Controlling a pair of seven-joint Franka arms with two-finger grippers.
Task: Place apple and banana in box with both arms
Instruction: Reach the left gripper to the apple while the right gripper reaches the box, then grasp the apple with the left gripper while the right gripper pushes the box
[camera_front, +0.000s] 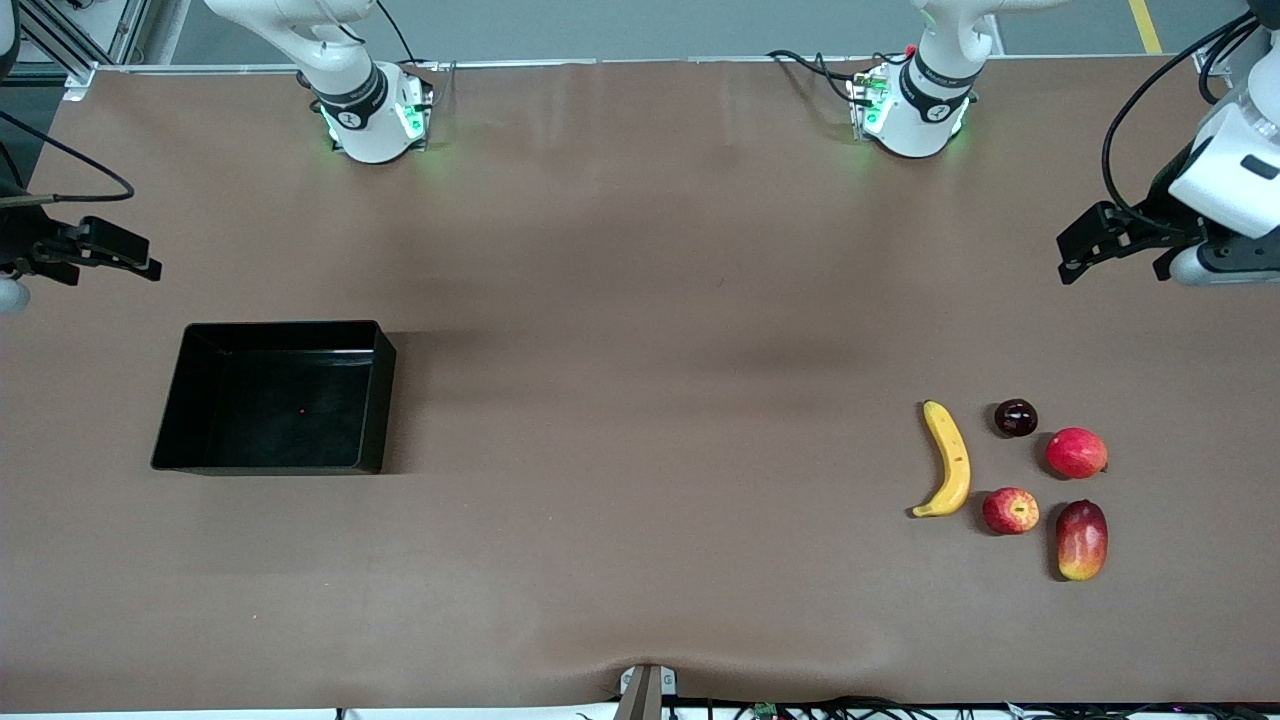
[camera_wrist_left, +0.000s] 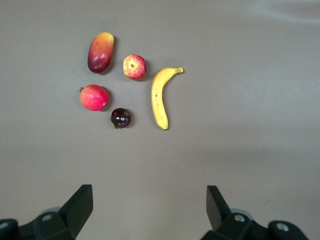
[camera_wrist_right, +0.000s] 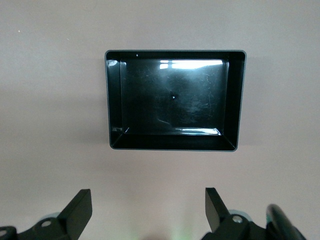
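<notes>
Front view: black box (camera_front: 277, 398) sits toward the right arm's end of the table, nothing in it; banana (camera_front: 949, 459) and apple (camera_front: 1010, 511) lie just beside each other, not touching, toward the left arm's end, among a dark plum-like fruit (camera_front: 1015, 417), a red-pink round fruit (camera_front: 1076, 452) and a mango-like fruit (camera_front: 1081, 539), with the left gripper (camera_front: 1085, 247) and right gripper (camera_front: 125, 253) up over bare table at their own ends. Left wrist view: left gripper's fingers (camera_wrist_left: 80, 205) spread wide, grasping nothing, banana (camera_wrist_left: 161, 96) and apple (camera_wrist_left: 134, 67) on the table. Right wrist view: right gripper's fingers (camera_wrist_right: 79, 209) spread wide, grasping nothing, over bare table near the box (camera_wrist_right: 173, 144).

Both arms are raised and moving, left hand (camera_front: 1075, 262) and right hand (camera_front: 145, 262) open.
</notes>
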